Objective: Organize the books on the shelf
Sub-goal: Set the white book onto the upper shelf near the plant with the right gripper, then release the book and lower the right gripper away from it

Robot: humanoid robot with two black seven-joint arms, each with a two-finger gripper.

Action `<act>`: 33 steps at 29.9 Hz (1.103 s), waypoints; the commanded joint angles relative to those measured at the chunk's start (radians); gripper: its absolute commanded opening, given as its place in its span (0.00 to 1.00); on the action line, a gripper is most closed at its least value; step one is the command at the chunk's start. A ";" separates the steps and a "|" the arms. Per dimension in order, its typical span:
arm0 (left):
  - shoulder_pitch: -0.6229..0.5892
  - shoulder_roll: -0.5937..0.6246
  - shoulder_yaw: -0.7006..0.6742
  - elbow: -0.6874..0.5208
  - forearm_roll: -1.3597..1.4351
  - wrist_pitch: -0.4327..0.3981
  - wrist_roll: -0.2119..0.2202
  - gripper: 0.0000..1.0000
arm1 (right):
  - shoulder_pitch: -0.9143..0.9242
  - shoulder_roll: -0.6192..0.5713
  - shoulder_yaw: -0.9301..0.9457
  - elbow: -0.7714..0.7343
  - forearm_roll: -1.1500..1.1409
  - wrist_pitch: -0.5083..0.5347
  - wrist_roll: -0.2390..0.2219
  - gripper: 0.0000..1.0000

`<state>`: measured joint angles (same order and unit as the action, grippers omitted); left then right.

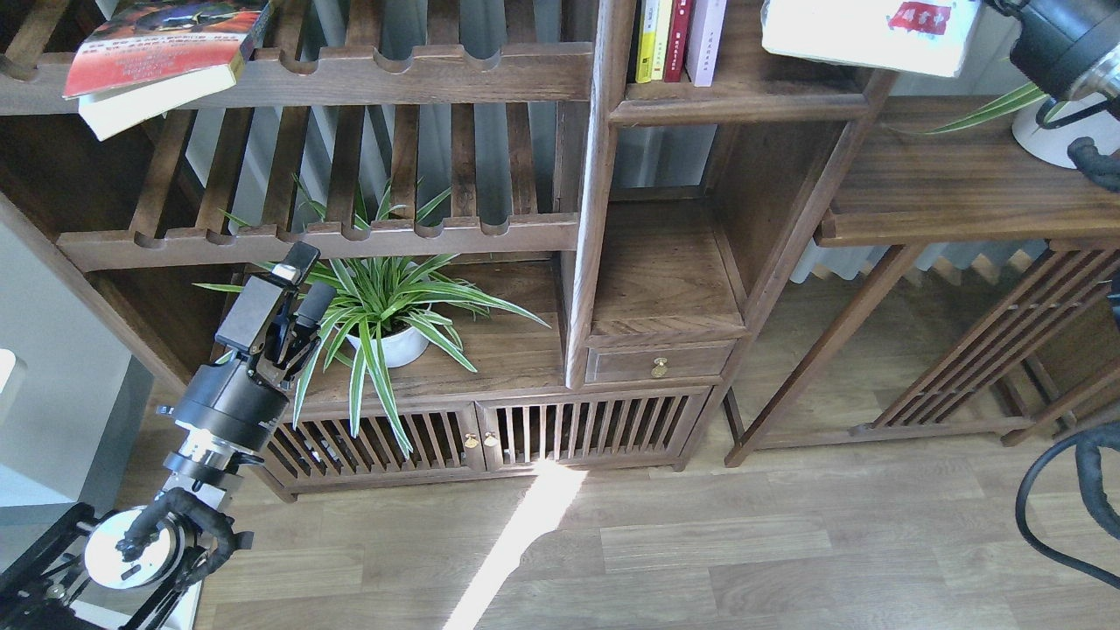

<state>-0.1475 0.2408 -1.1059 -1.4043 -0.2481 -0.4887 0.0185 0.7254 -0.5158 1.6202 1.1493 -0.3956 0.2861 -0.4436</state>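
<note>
The large white book with a red logo [866, 35] hangs tilted at the top right, above the right end of the shelf [735, 107]. That shelf is a dark board flooring a narrow cubby, where several books [678, 39] stand upright at the left. My right gripper [996, 4] meets the white book's right edge; it is mostly cut off by the top of the view and looks shut on the book. A thick red-orange book [157, 52] lies across the slatted rack at the top left, jutting over the rail. My left gripper [304, 280] is open and holds nothing, low on the left.
A spider plant in a white pot [385, 341] stands right beside my left gripper. A second white pot [1063, 140] sits on the wide right board [954, 192]. Slatted racks [350, 236] fill the left. A small drawer [658, 360] and slatted doors lie below.
</note>
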 commanded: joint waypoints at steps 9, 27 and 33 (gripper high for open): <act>0.000 -0.002 0.004 0.007 0.000 0.000 0.000 0.94 | 0.040 0.031 -0.062 -0.008 -0.049 -0.007 0.000 0.00; 0.000 -0.003 0.008 0.007 0.000 0.000 0.000 0.94 | 0.140 0.072 -0.102 -0.057 -0.193 -0.127 0.036 0.00; 0.002 0.000 0.008 0.007 0.001 0.000 0.000 0.94 | 0.140 0.083 -0.108 -0.059 -0.238 -0.134 0.040 0.00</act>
<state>-0.1464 0.2383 -1.0986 -1.3974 -0.2485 -0.4887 0.0182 0.8644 -0.4358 1.5144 1.0909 -0.6107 0.1555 -0.4063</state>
